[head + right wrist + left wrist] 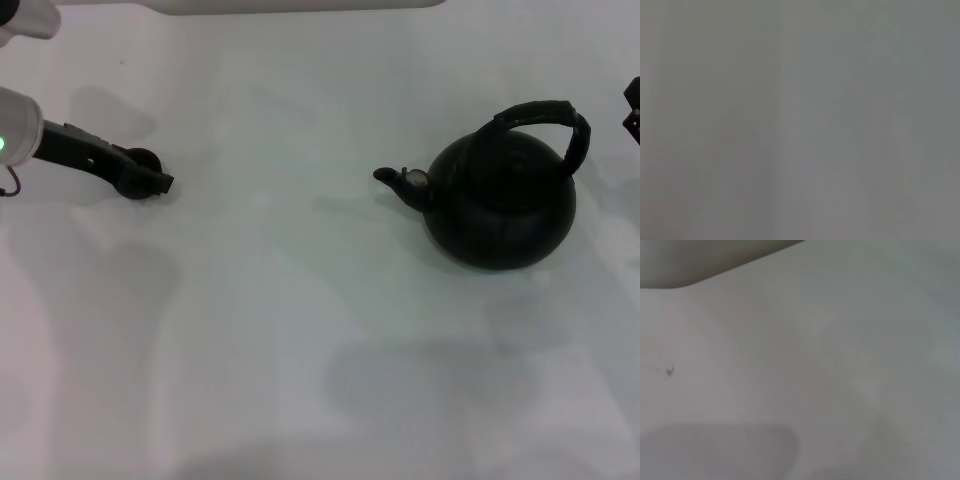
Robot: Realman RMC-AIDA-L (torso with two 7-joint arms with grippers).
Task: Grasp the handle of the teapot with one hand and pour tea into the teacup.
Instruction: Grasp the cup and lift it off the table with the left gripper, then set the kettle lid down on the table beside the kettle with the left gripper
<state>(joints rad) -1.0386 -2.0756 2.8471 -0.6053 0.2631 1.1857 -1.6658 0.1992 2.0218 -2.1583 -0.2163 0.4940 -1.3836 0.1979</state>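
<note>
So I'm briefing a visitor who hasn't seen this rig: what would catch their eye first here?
The black teapot dominates, standing upright right of centre on the white table, its spout pointing toward the robot's left and its arched handle free. Next, the left gripper lies low at the far left, well apart from the pot. Only a dark sliver of the right gripper shows at the right edge.

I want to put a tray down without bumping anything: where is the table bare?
The white table is bare across the whole near side, in front of the round matte-black teapot, and in the wide middle stretch between its spout and the left gripper. It is tighter at the far right, where the right gripper sits close to the arched black handle.
</note>
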